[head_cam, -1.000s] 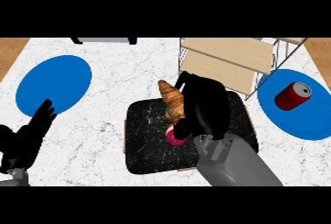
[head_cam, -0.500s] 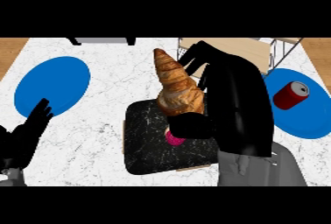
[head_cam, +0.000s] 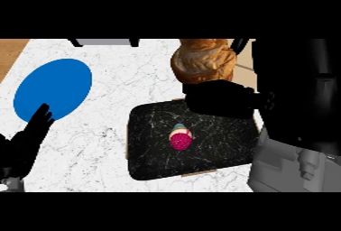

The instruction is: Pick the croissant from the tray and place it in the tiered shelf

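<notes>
the croissant (head_cam: 203, 61) is up off the tray, held in the robot's right hand (head_cam: 223, 99), whose black fingers curl round its lower end. it looks golden brown, with a flaky, ridged crust in rounded folds, darker in the creases, and its upper part reaches the view's top edge. the right hand and its grey forearm fill most of the right side and hide what lies behind them.

below the croissant sits the tray (head_cam: 153, 149), a dark rounded rectangle with a black surface veined in white like marble. on it rests a small round cupcake (head_cam: 180, 139), bright pink on top with a pale band at its upper edge.

the counter (head_cam: 106, 103) is white marble with fine grey veins. on its left lies a flat, plain blue plate (head_cam: 53, 88).

the left hand (head_cam: 23, 142) rests open at the lower left edge, fingers up, their tips just reaching the plate's rim.
</notes>
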Controlling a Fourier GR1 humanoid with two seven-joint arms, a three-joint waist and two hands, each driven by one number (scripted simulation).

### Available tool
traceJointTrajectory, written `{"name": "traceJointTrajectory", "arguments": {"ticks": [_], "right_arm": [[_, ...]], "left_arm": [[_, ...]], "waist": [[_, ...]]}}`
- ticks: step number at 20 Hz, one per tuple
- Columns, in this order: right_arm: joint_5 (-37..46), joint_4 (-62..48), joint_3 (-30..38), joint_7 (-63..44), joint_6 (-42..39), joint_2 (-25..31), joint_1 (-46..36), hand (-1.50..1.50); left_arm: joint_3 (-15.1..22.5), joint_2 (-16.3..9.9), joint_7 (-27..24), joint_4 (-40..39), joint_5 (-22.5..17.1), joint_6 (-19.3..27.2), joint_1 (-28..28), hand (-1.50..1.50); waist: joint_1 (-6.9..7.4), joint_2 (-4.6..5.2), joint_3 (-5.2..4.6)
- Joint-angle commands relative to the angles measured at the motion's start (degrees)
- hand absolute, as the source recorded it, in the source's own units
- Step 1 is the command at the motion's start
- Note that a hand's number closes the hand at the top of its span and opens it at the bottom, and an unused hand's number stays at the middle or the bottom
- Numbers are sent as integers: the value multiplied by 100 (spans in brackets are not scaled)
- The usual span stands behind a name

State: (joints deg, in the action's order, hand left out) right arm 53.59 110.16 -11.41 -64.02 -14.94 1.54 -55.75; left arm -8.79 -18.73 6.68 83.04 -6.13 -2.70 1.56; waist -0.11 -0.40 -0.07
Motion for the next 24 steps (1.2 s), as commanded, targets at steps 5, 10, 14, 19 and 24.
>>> {"name": "traceJointTrajectory", "arguments": {"ticks": [5, 10, 14, 19, 24], "right_arm": [[143, -659, 715, -546, -1324, 594, -823, 150], [282, -1426, 972, -453, -1494, 528, -1572, 150], [444, -2207, 1402, 358, -1076, 989, -1582, 150], [860, -2515, 1234, 413, -1069, 979, -1511, 150], [996, -3509, 1551, 1110, -221, 1122, -1412, 150]], "left_arm": [[-77, 31, -106, 16, -57, -76, 185, 0], [19, 72, 20, 131, 121, 39, 158, 0], [-36, 57, -127, -310, 73, -95, -217, 0], [-108, -49, 102, 67, 22, -164, -60, 0], [-138, 10, 6, -272, 92, -152, -327, 0]], "waist": [[-8, -5, 2], [42, 5, 1], [28, 49, 0], [57, 33, 4], [77, 65, 3]]}}
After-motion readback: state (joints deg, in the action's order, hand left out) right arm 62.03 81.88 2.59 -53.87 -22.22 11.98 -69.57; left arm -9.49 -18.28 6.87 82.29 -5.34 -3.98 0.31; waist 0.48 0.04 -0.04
